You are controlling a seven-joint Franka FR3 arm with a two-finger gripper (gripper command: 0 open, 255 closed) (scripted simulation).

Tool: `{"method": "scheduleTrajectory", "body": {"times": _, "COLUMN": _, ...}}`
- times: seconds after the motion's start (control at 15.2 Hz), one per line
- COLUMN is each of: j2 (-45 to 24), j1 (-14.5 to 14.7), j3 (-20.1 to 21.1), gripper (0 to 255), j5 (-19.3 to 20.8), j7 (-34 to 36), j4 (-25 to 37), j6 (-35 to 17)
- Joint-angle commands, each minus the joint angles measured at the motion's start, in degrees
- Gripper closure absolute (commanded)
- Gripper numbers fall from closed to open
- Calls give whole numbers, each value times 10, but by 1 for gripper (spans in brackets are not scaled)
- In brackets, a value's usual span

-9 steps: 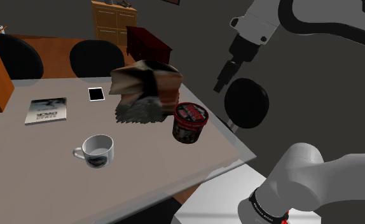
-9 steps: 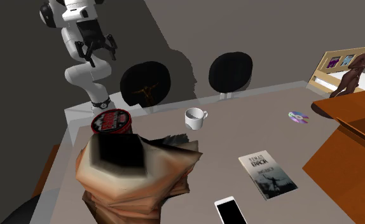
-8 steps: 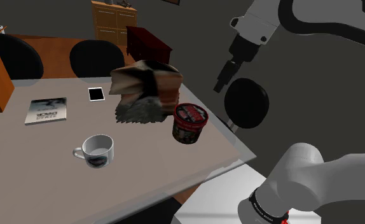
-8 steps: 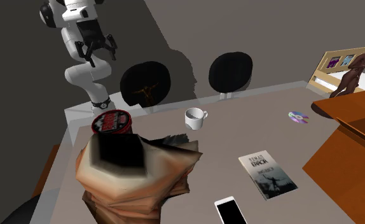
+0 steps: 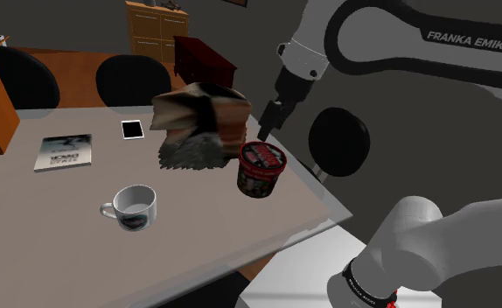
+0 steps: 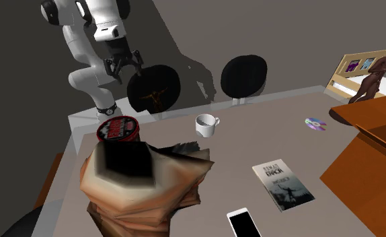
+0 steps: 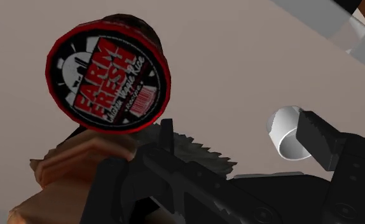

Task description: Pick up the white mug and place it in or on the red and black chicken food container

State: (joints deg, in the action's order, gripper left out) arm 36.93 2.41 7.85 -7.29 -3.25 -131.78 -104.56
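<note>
High over the counter [image 5: 57,201]: gripper [image 6: 125,69], all black, two-finger, jaws spread wide, nothing between them.

Below it and close by: red and black chicken food container [image 5: 261,168], upright, its round top lettered "Farm Fresh".

Just beyond the container: crumpled brown bag [image 5: 197,122], standing on the counter.

Well apart from the gripper, past the container: white mug [image 5: 134,207], upright and empty, handle turned away from the container.

Step in hand, as judged: approach, with the mug not yet grasped.

Next move calls for: travel past the container to above the mug, descent, jaws astride one wall of the rim, then closing.
</note>
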Motion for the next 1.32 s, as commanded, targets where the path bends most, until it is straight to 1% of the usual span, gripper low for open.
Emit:
{"method": "scheduleTrajectory", "body": {"times": 0.0, "j2": -27, "j1": 3, "j3": 16, "gripper": 0, "j5": -6, "j7": 15, "j4": -7, "j6": -35}}
{"method": "scheduleTrajectory", "body": {"times": 0.33, "j2": -112, "j1": 7, "j3": 54, "gripper": 0, "j5": -11, "j7": 52, "j4": 6, "j6": -106}}
{"method": "scheduleTrajectory", "body": {"times": 0.66, "j2": -209, "j1": 8, "j3": 91, "gripper": 0, "j5": 0, "j7": 94, "j4": 38, "j6": -170}}
{"method": "scheduleTrajectory", "body": {"times": 0.92, "j2": -292, "j1": 10, "j3": 116, "gripper": 0, "j5": 23, "j7": 133, "j4": 77, "j6": -212}}
{"method": "scheduleTrajectory", "body": {"times": 1.25, "j2": -403, "j1": 21, "j3": 135, "gripper": 0, "j5": 70, "j7": 188, "j4": 142, "j6": -250}}
